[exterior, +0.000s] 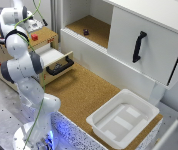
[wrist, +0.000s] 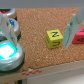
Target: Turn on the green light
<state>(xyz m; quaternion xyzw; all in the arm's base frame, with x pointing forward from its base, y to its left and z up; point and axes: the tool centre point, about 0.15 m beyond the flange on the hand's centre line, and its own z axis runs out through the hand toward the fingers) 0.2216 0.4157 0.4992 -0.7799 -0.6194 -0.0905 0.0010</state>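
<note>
Pale fingers [wrist: 6, 25] of the gripper [wrist: 37, 25] stand wide apart over the cork bench top [wrist: 37, 17]. One finger sits just above the green light [wrist: 7, 50], glowing near the bench's edge beside another round button [wrist: 11, 21]. Between the fingers lies a yellow cube [wrist: 54, 38].
</note>
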